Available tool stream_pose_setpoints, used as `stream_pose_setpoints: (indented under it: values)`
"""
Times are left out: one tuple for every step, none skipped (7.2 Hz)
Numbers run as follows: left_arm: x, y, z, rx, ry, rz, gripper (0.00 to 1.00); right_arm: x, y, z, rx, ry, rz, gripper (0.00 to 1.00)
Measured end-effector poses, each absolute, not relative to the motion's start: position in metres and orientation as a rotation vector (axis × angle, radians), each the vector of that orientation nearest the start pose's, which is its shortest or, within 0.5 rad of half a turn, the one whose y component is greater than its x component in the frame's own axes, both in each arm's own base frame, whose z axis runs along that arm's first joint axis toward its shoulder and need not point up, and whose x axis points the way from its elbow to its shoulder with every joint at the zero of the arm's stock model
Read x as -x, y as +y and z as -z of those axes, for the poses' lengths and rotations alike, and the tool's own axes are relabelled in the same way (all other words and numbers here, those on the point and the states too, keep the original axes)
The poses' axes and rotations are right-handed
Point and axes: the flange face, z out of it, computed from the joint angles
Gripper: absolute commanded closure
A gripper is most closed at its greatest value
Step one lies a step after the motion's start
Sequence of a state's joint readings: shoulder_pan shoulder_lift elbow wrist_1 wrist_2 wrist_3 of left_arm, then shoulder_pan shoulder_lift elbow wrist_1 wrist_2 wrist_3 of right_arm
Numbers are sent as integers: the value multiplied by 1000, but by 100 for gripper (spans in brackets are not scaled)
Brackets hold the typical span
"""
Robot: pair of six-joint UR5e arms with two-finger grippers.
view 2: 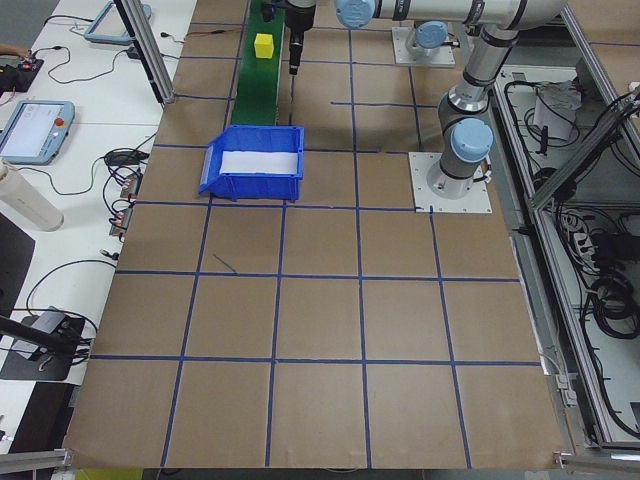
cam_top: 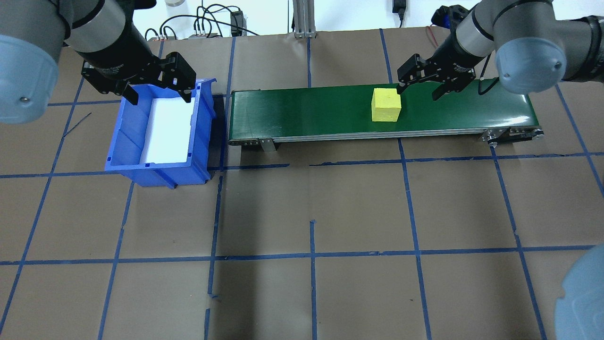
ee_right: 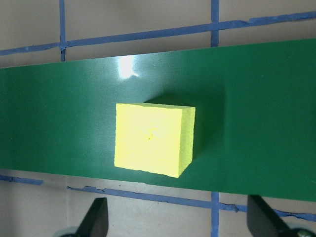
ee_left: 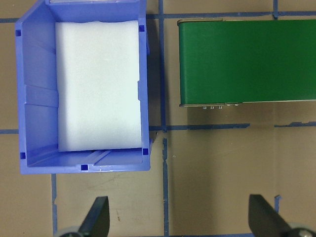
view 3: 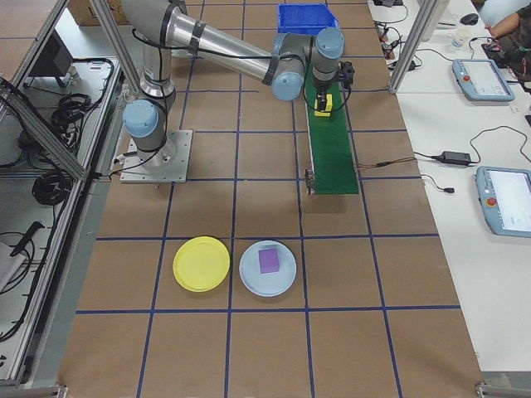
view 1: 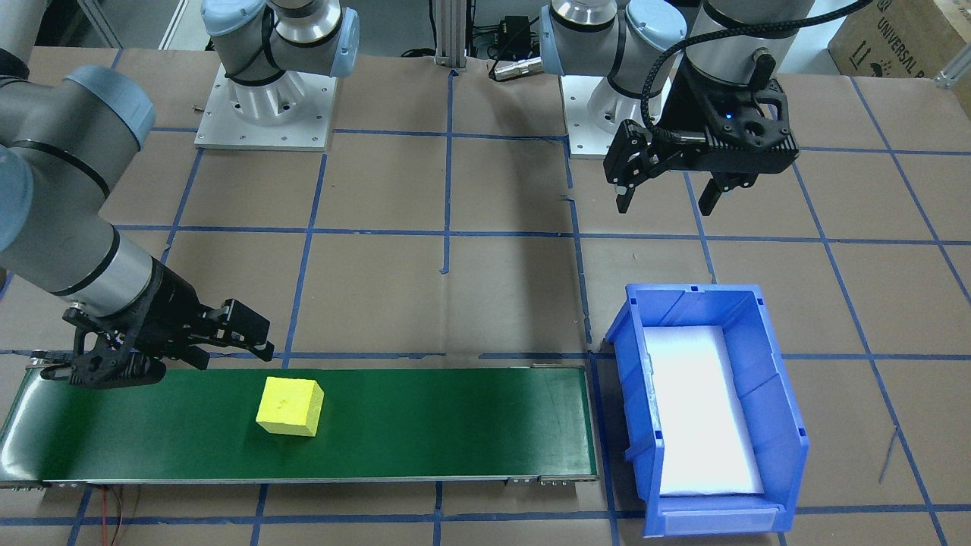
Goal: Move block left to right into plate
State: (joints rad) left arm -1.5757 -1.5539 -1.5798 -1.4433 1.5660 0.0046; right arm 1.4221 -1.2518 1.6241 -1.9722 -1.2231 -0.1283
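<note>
A yellow block sits on the green conveyor belt. My right gripper hovers open over the belt's robot-side edge, just beside the block, with nothing between its fingers. The yellow plate lies empty on the table far from the belt, seen only in the exterior right view. Over the robot-side end of the blue bin, my left gripper hangs open and empty.
The blue bin holds a white foam pad and stands at the belt's end. A light blue plate with a purple block lies next to the yellow plate. Blue tape lines grid the brown table.
</note>
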Motion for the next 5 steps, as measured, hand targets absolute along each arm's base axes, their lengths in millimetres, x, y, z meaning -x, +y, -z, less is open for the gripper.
stream_pose_setpoints:
  values:
    - [136, -497, -505, -16, 3139, 213, 0, -78, -623, -322, -23, 2793, 99, 0]
    - [136, -497, -505, -16, 3138, 214, 0, -78, -629, -310, -23, 2792, 99, 0]
    - [135, -497, -505, -15, 3138, 214, 0, -77, -636, -296, -22, 2794, 105, 0]
    - [135, -497, -505, -15, 3137, 215, 0, -75, -642, -285, -22, 2799, 110, 13]
    - [135, -497, -506, -14, 3137, 215, 0, -73, -648, -273, -20, 2811, 119, 39]
